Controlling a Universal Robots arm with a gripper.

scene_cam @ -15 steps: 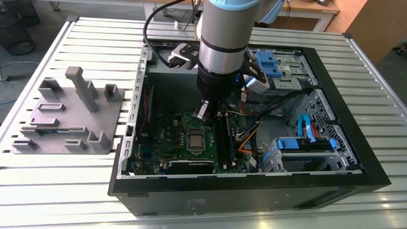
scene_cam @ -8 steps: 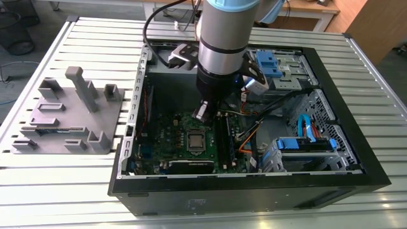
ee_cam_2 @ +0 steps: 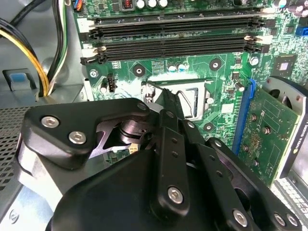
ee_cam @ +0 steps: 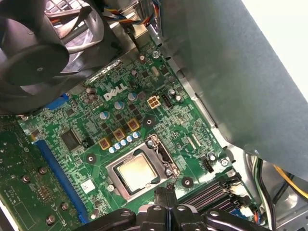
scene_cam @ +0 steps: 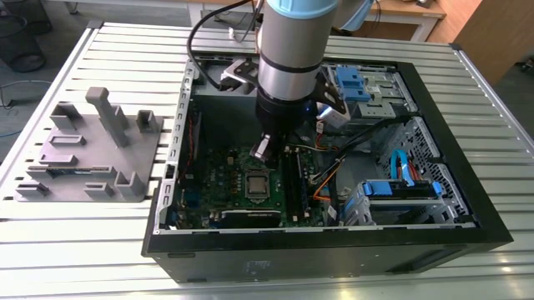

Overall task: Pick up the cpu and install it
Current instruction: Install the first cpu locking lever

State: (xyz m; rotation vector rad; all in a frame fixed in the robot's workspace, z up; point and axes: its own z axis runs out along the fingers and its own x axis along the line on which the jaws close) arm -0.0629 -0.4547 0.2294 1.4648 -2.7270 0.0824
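Note:
The cpu (scene_cam: 254, 183) lies flat in its socket on the green motherboard (scene_cam: 224, 187) inside the open computer case, silver top up. In the first wrist view the cpu (ee_cam: 136, 169) sits inside the metal socket frame (ee_cam: 159, 149). My gripper (scene_cam: 264, 152) hangs just above the board, slightly behind the socket, with nothing between its fingers. Its black fingers (ee_cam: 165, 190) stand together at the socket's edge. In the second wrist view the gripper (ee_cam_2: 169, 96) reaches over the socket (ee_cam_2: 192, 98) and hides part of it.
A grey fixture block (scene_cam: 84, 150) stands on the slatted table at the exterior view's left. Black memory slots (ee_cam_2: 173, 41) run beside the socket. A graphics card (ee_cam_2: 269, 125), loose cables (scene_cam: 327, 187), a blue drive cage (scene_cam: 401, 187) and a fan (ee_cam: 33, 57) crowd the case.

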